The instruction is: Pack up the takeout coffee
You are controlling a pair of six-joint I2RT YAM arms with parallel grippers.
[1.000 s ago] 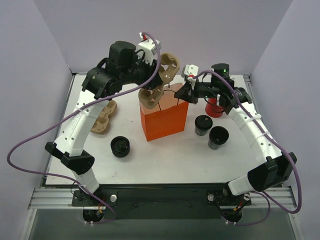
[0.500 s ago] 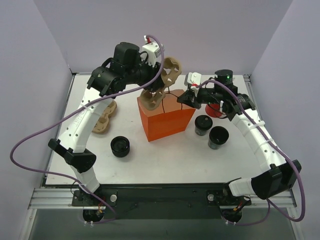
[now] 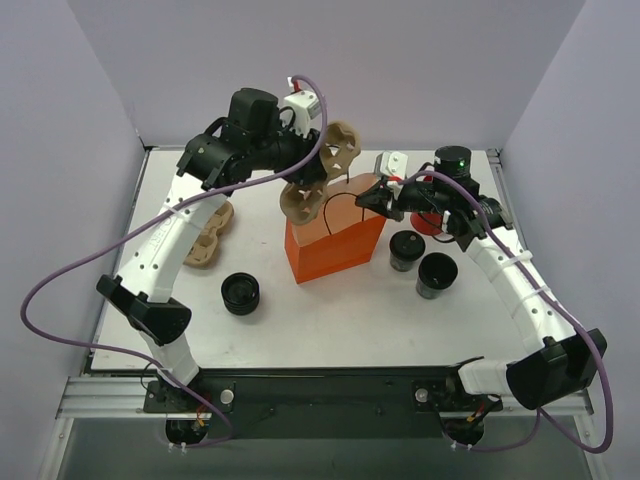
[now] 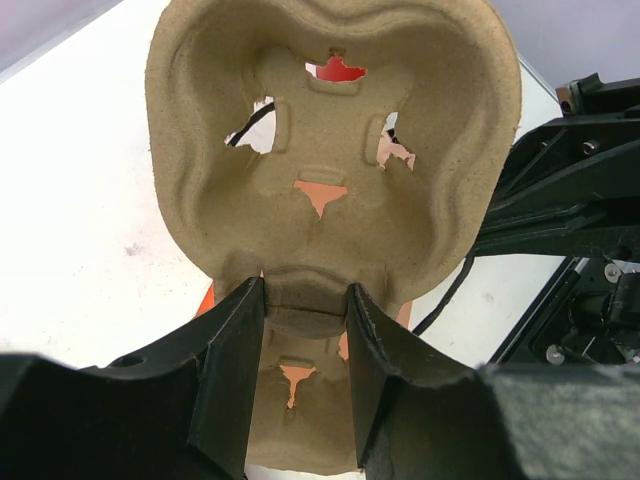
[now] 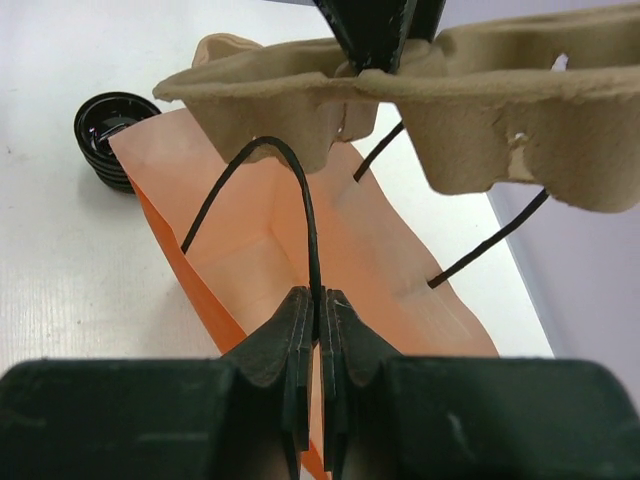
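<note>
Left arm: arched high over the counter (image 3: 330, 320). Left pincer (image 4: 305, 300) is clamped on a moulded-pulp cup carrier (image 4: 330, 120), fibrous and lobed, above the orange paper bag (image 3: 335, 245). Right arm: reaching inward. Right pincer (image 5: 315, 300) is pressed together on the bag's thin black handle (image 5: 265, 141). Takeout coffee (image 3: 405, 250): dark, round-rimmed, on the counter just right of the bag.

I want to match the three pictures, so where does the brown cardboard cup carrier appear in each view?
Top external: cup carrier above centre, tilted over the orange bag.
Left wrist: fills the upper middle, gripped at its narrow middle by the left end effector.
Right wrist: across the top.
Shared landmark: the orange bag, behind or below the carrier in every view.
</note>
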